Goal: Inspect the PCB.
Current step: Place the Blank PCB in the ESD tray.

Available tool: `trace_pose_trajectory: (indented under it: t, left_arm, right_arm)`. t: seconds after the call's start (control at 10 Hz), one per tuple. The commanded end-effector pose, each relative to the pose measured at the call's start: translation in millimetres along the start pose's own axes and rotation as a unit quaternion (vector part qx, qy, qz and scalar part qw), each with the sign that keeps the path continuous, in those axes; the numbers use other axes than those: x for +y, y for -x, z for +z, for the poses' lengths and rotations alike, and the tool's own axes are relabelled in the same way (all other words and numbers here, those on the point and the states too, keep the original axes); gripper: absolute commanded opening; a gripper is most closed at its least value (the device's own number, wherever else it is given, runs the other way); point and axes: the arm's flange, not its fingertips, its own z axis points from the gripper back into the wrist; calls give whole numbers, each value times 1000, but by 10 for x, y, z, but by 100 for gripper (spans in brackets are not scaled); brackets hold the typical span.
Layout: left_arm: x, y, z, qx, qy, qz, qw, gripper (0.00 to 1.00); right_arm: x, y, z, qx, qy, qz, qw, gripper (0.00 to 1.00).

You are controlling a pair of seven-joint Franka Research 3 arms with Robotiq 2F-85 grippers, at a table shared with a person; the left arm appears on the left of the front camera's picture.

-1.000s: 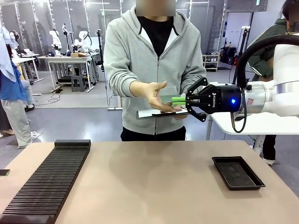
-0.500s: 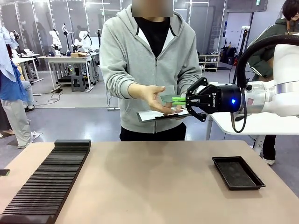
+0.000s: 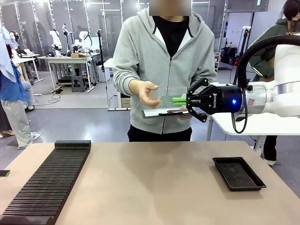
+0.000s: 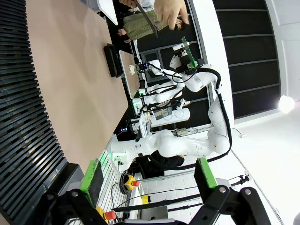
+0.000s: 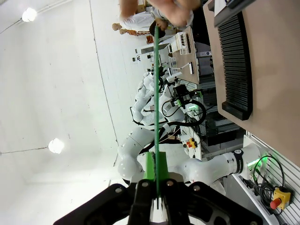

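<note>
The PCB point(image 3: 169, 99), a thin pale green board, is held flat at chest height over the table's far edge. My right gripper point(image 3: 182, 100) is shut on its near end. In the right wrist view the PCB point(image 5: 155, 103) appears edge-on as a thin green line running up from the gripper point(image 5: 157, 169). The person's hand point(image 3: 147, 93) hovers at the board's far end with curled fingers; I cannot tell whether it touches. My left gripper point(image 4: 149, 177) is open with nothing between its fingers point(image 4: 93, 174), off to the side of the table.
The person holds a flat clipboard point(image 3: 159, 112) just below the board. A black slotted rack point(image 3: 49, 180) lies on the table's left. A shallow black tray point(image 3: 238, 173) sits at the right. The tan table point(image 3: 150, 187) is bare in the middle.
The person has stepped to the right. The open palm has drawn up from under the board and curled at its far end. My right gripper and the PCB have stayed put.
</note>
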Motion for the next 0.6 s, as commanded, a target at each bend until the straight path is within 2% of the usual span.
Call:
trace_pose_trajectory:
  t: [0.0,0.5]
  left_arm:
    - [-6,10,11,2,-2,1,1000,100]
    - [-6,10,11,2,-2,1,1000,100]
  right_arm:
    - [13,8,-8,0,0,1,1000,0]
    - [5,-21,2,0,6,6,1000,3]
